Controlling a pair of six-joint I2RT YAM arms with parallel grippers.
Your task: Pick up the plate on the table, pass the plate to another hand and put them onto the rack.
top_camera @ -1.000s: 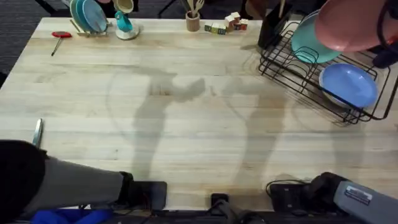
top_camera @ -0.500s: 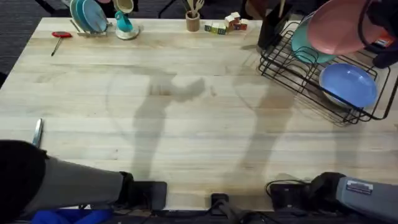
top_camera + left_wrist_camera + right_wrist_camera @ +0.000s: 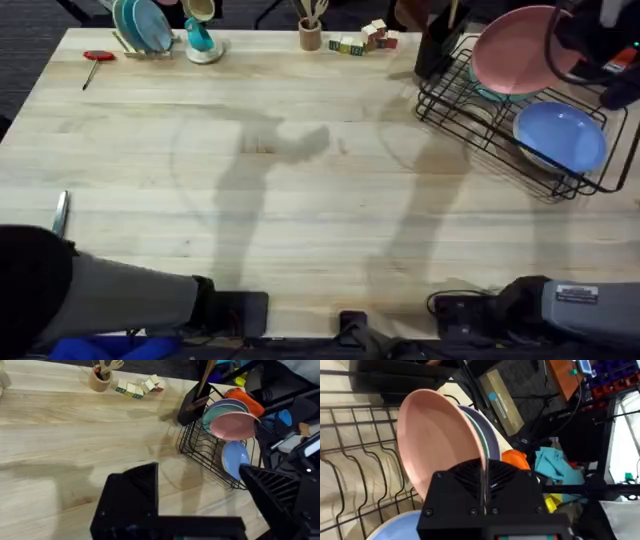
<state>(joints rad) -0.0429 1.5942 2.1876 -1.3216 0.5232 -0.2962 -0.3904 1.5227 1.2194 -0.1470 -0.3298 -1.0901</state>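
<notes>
My right gripper (image 3: 565,45) is shut on the rim of the pink plate (image 3: 518,50), which hangs on edge over the far end of the black wire rack (image 3: 470,125). In the right wrist view the plate (image 3: 437,445) stands in front of a teal plate, and my right gripper (image 3: 483,487) pinches its rim above the rack wires (image 3: 350,455). A light blue plate (image 3: 560,135) leans in the rack's near slots. My left gripper (image 3: 197,470) hovers open and empty over the table (image 3: 300,200), well short of the rack (image 3: 197,445) and the pink plate (image 3: 232,425).
Along the table's far edge are a wooden stand with teal plates (image 3: 140,25), a teal cup (image 3: 200,40), a red tool (image 3: 98,57), a utensil cup (image 3: 311,35) and wooden blocks (image 3: 365,40). A black holder (image 3: 440,45) adjoins the rack. A metal utensil (image 3: 61,212) lies at the left.
The right gripper has carried the pink plate down and to the left, from above the rack's corner to just over its far slots. The left arm has stayed still.
</notes>
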